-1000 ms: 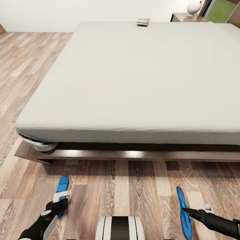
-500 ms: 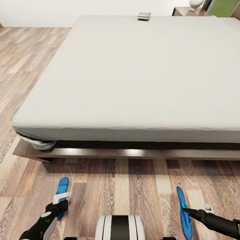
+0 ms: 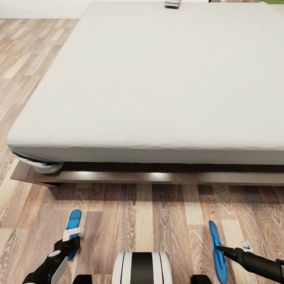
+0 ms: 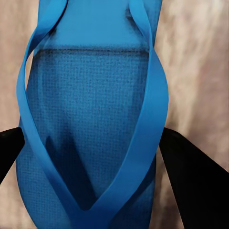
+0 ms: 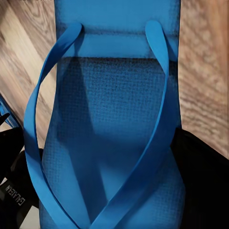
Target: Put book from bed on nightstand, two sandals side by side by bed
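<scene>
The bed [image 3: 157,79] spreads across the head view, its dark wooden frame [image 3: 157,178] just ahead of me. The book [image 3: 172,4] lies at the mattress's far edge, cut by the picture's top. My left gripper [image 3: 71,241] is shut on one blue sandal [image 3: 73,220], which lies flat and points toward the bed. In the left wrist view that sandal [image 4: 90,119] sits between the black fingers [image 4: 191,181]. My right gripper [image 3: 230,249] is shut on the other sandal [image 3: 215,244], turned on its edge; its strapped top side shows between the fingers [image 5: 205,171]. The nightstands are out of view.
A strip of wood-plank floor [image 3: 146,213] separates the two sandals in front of the bed frame. More floor [image 3: 27,59] runs along the bed's left side. My white and black trunk [image 3: 141,268] shows at the bottom middle.
The whole picture has shifted: the bed has slid up and the nightstand has left the top edge, so the camera moved. Both grippers keep their sandals in the same place.
</scene>
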